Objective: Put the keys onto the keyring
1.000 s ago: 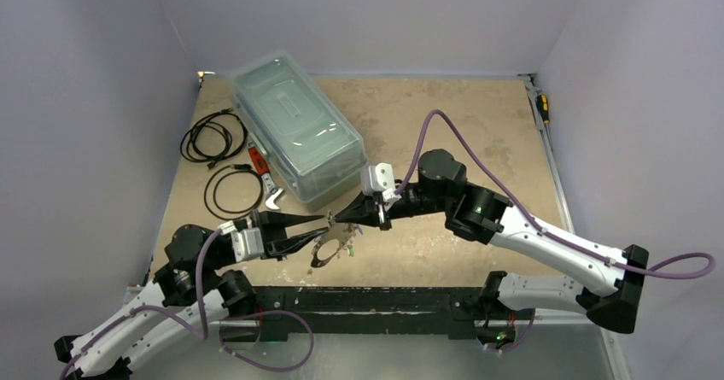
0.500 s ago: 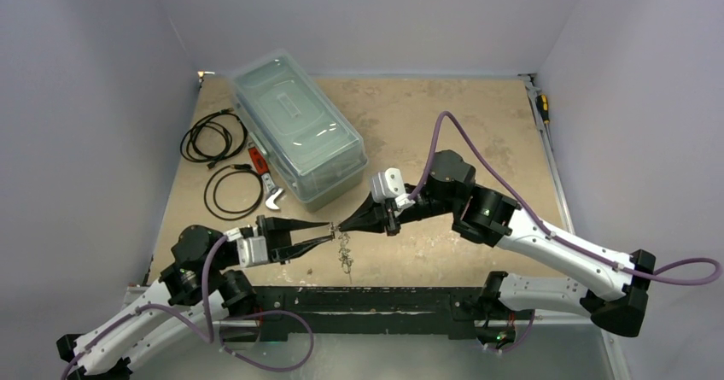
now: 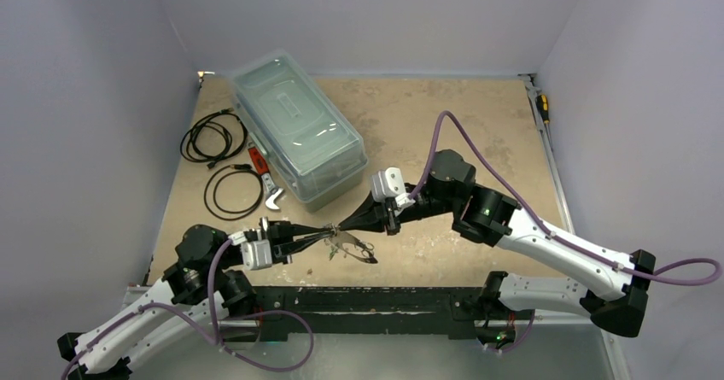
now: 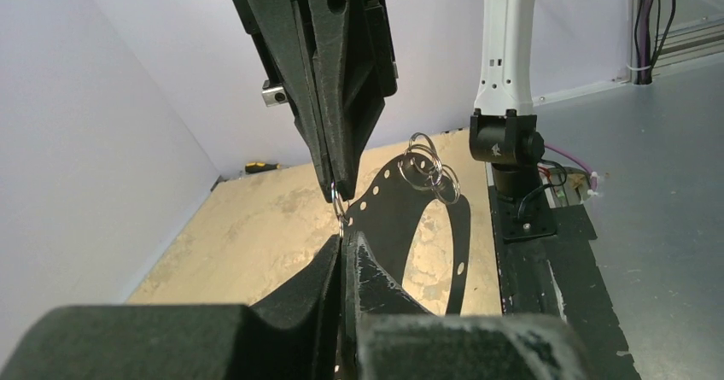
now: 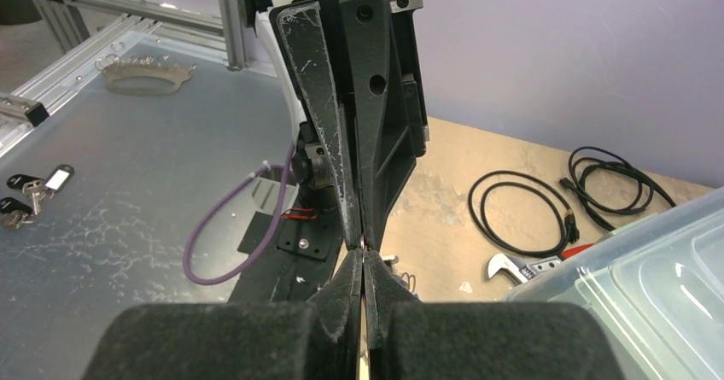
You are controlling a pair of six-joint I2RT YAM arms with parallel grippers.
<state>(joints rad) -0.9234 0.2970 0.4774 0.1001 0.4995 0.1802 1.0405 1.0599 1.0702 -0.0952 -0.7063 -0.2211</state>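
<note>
The keyring is a thin loop band with small metal rings, held in the air between both grippers near the table's front edge. My left gripper is shut on the band's edge; the left wrist view shows this grip. There the band looks dark against the light, with several small rings at its top. My right gripper is shut on a small ring of the keyring, tip to tip with the left. A few small dark-headed keys lie on grey metal off the table.
A clear lidded plastic box stands at the back left. Two coiled black cables and a red-handled wrench lie left of it. A yellow-black screwdriver lies at the right edge. Another pale ringed band lies beside the metal frame.
My left gripper has shut on the keyring; its jaws stood open before. The keyring hung straight down half a second ago and now lies out flatter to the right.
</note>
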